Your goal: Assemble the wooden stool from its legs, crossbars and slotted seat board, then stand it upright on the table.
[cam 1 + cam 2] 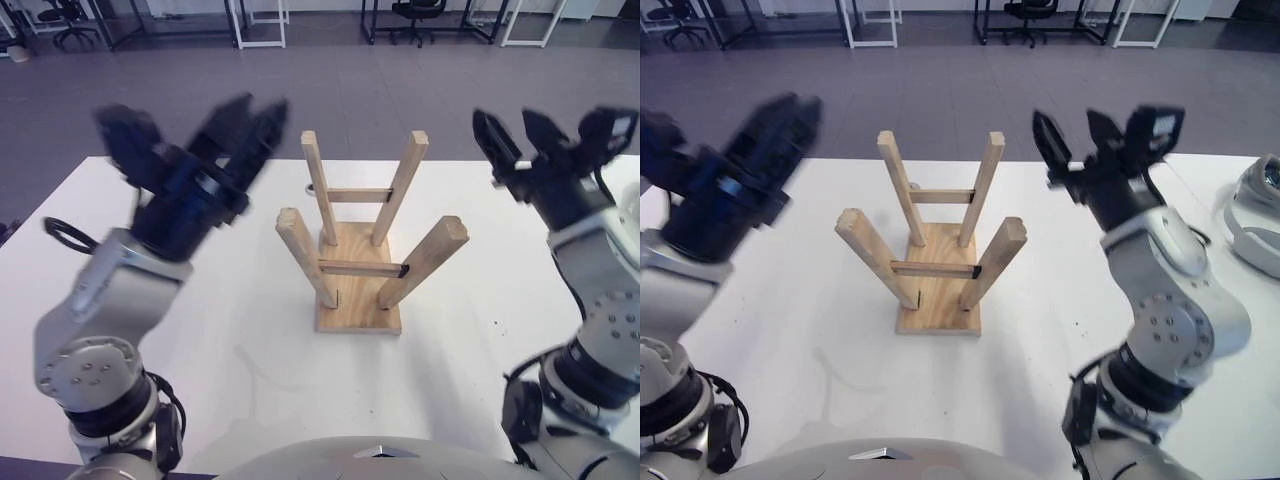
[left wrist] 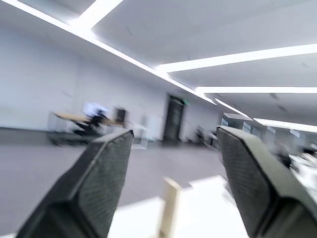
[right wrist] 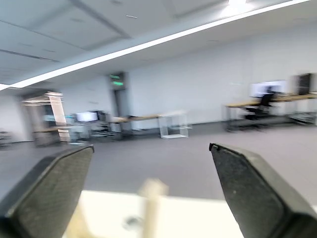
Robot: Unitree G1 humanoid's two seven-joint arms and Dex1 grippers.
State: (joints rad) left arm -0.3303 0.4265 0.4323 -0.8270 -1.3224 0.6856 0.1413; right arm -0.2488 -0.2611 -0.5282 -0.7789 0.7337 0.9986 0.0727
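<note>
The wooden stool (image 1: 358, 262) rests upside down at the middle of the white table (image 1: 230, 330), its seat board (image 1: 360, 318) flat on the surface. Its legs splay upward, and crossbars (image 1: 358, 268) join them in pairs. My left gripper (image 1: 190, 130) hangs raised to the stool's left, open and holding nothing. My right gripper (image 1: 1102, 130) is raised to the stool's right, also open and holding nothing. In the left wrist view, a leg tip (image 2: 169, 206) shows between the open fingers (image 2: 94, 188). A leg tip (image 3: 151, 198) likewise shows in the right wrist view.
A white headset-like object (image 1: 1255, 215) lies at the table's right edge. A black cable (image 1: 65, 235) loops at the left edge. Behind the table's far edge is grey floor with desk frames and office chairs (image 1: 415, 15).
</note>
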